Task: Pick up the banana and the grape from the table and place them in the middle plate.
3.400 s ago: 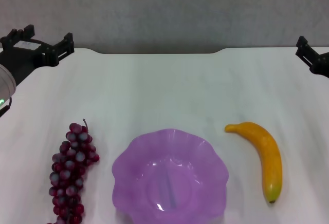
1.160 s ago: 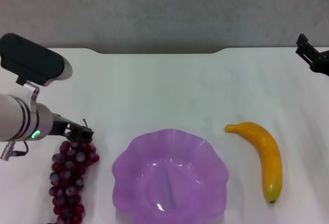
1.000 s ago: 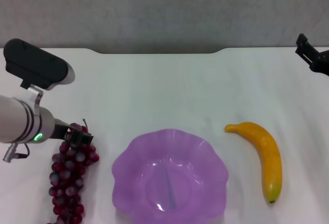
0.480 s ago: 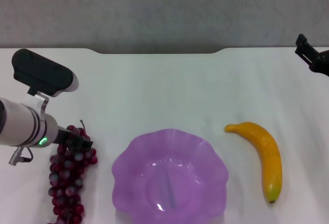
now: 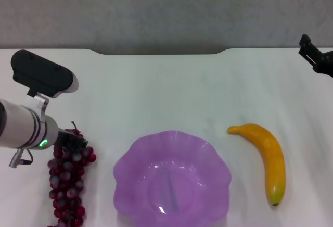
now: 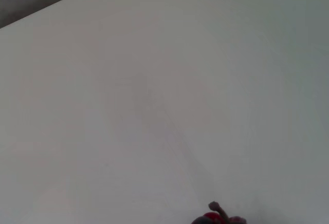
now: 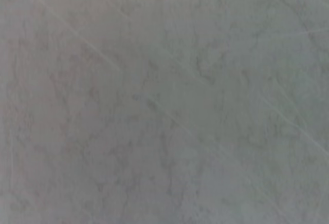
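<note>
The grape [image 5: 65,185] is a long dark red-purple bunch lying on the white table [image 5: 171,91] at the near left. My left gripper [image 5: 72,141] is down on the bunch's top end, by the thin stem; the arm hides the contact. The stem tip and a few grapes [image 6: 218,218] show at the edge of the left wrist view. The purple scalloped middle plate [image 5: 125,159] is empty at the near centre. The banana [image 5: 268,159] lies to its right, dark tip toward me. My right gripper [image 5: 316,59] is parked at the far right edge.
The table's far edge has a notch [image 5: 161,53] in the middle, with a grey wall behind. The left arm's black camera housing [image 5: 41,76] stands over the left side. The right wrist view shows only a mottled grey surface.
My left arm swung in from the far left and came down onto the top of the grape bunch. In the last half second the bunch's top and stem shifted a little left. The right arm has not moved.
</note>
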Motion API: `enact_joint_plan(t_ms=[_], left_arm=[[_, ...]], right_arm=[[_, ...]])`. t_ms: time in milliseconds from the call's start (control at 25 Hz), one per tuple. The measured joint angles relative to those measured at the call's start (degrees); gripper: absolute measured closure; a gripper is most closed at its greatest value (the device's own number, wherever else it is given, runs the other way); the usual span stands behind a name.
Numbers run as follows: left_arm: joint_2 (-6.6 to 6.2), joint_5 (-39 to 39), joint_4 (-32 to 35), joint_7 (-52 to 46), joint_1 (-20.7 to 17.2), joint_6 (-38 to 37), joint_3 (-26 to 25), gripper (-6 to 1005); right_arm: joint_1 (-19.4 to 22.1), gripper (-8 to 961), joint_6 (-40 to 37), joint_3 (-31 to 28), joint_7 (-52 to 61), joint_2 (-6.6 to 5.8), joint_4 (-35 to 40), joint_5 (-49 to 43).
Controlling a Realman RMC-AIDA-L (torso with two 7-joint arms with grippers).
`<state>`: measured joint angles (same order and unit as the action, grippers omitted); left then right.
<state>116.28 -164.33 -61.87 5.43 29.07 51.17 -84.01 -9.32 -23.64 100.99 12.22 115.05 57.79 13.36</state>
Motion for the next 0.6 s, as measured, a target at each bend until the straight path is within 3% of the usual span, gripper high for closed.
enact_joint_plan(t_ms=[360,600], left_arm=[[0.00,-0.11,0.00,0.35,-0.03,0.51,0.13,512],[0.00,-0.11,-1.59,0.26,-0.73,0.99,0.40,562]], right_arm=[[0.00,73,0.00,0.00,0.00,0.00,-0.01,0.00],[0.09,74,0.00,0.00,0.00,0.00,-0.15,0.00]])
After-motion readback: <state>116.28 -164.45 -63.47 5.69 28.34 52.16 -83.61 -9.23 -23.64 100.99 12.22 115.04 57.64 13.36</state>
